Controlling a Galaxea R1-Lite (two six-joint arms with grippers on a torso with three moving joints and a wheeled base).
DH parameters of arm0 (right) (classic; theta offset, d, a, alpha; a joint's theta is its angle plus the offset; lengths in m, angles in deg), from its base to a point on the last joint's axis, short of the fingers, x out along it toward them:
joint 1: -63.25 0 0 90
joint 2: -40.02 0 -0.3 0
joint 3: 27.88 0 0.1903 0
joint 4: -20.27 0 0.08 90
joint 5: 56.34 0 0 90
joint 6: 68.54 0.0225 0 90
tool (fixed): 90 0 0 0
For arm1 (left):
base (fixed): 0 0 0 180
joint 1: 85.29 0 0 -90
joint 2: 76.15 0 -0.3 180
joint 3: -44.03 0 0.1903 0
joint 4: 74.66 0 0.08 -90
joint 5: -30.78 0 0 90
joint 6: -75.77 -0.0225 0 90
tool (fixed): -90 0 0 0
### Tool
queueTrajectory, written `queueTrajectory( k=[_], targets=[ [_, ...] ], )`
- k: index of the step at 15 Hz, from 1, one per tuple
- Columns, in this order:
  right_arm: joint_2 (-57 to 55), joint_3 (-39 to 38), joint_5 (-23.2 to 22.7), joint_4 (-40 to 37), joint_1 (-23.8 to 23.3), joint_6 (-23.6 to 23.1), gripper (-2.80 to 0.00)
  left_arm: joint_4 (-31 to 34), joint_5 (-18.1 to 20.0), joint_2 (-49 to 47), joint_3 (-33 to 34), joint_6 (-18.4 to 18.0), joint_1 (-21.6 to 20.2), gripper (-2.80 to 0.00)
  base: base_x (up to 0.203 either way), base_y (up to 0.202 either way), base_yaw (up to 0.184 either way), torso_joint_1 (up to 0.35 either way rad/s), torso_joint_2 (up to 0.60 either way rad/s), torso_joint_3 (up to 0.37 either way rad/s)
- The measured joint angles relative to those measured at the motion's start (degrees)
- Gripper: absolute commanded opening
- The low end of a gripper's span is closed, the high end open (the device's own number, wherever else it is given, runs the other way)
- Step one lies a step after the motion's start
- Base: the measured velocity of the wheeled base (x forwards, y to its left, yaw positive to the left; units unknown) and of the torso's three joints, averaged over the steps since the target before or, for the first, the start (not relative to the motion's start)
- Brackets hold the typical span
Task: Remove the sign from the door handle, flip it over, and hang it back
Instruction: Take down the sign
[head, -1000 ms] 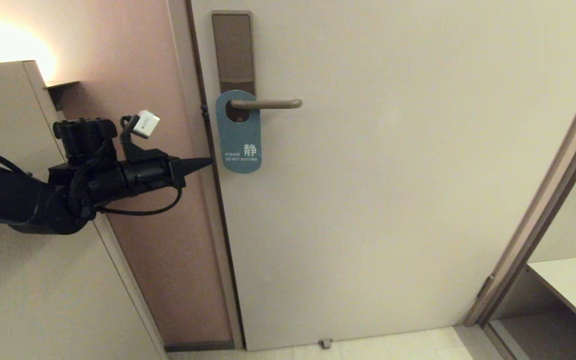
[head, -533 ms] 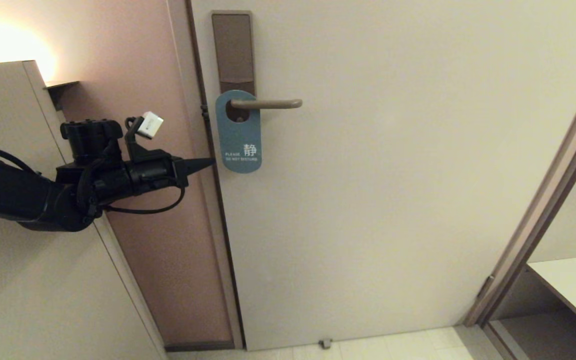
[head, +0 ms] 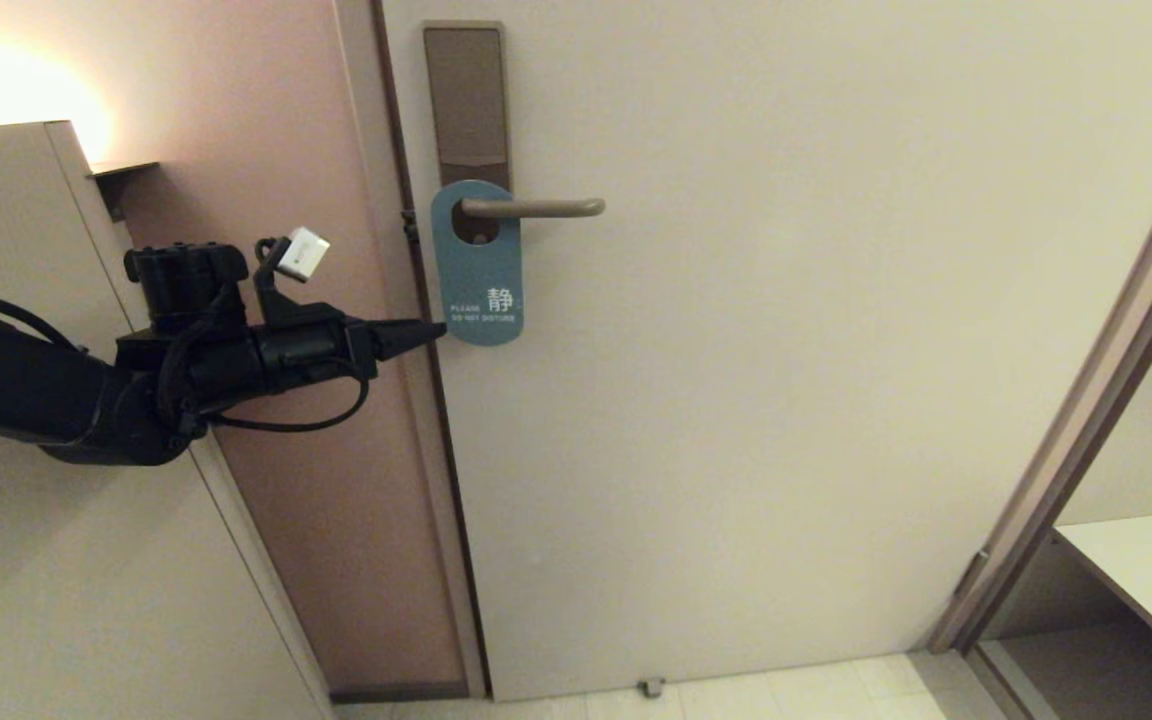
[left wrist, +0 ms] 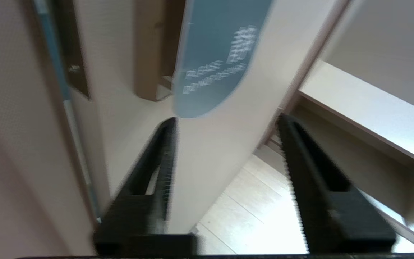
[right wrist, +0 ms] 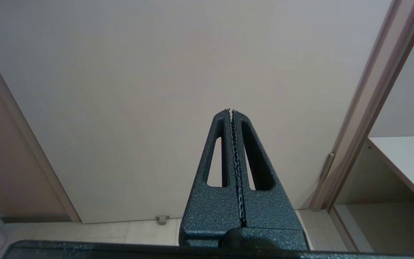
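One arm is at work: the left gripper point(head: 433, 331) reaches in from the left side of the head view, level with the lower end of the sign point(head: 477, 265), and its tip is at the sign's lower left edge. In the left wrist view its two fingers point(left wrist: 158, 158) stand wide apart with nothing between them; the rounded bottom of the sign point(left wrist: 214, 57) is just ahead of them, and one finger tip is very near its edge. This view is blurred, so I cannot tell if the finger touches the card or only comes close.

Further right, the sign hangs on the door handle point(head: 533, 208), with the lever passing through its oval hole. The teal side faces out, with white lettering near the bottom. The card sits a little off the door point(head: 786, 350) and hangs straight down, below the tall backplate point(head: 466, 95). The handle is horizontal and its rounded end points to the right.

At the far right, the right gripper point(right wrist: 231, 111) shows only in its own wrist view. Its fingers are pressed together, hold nothing, and it points at the bare lower part of the door point(right wrist: 156, 90), well apart from the sign.
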Motion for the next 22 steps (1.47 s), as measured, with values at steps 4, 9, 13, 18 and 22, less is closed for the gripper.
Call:
queueTrajectory(
  k=[4, 9, 13, 18, 22],
  targets=[
    [0.00, 0.00, 0.02, 0.00, 0.00, 0.02, -2.80, -0.13, 6.24, -0.05, -0.07, -0.02, -1.82, 0.00, 0.000, 0.000, 0.000, 0.000, 0.00, 0.000],
    [0.00, 0.00, 0.00, 0.00, 0.00, -0.01, -2.80, -0.20, 11.83, -0.74, -1.12, -0.01, -3.95, 0.00, 0.000, 0.000, 0.000, 0.000, 0.00, 0.000],
    [0.00, 0.00, 0.00, 0.00, 0.00, 0.00, -2.80, -0.22, 14.30, -2.72, -4.67, 0.01, -4.17, 0.00, 0.000, 0.000, 0.000, 0.000, 0.00, 0.000],
    [0.00, 0.00, 0.00, -0.01, 0.00, 0.01, -2.80, -0.20, 17.61, -6.18, -9.30, 0.15, -3.64, 0.00, 0.000, 0.000, 0.000, 0.000, 0.00, 0.000],
    [0.00, 0.00, 0.02, 0.00, 0.00, -0.01, -2.80, -0.22, 19.34, -9.37, -13.54, 0.11, -3.31, 0.00, 0.000, 0.000, 0.000, 0.000, 0.00, 0.000]
  ],
)
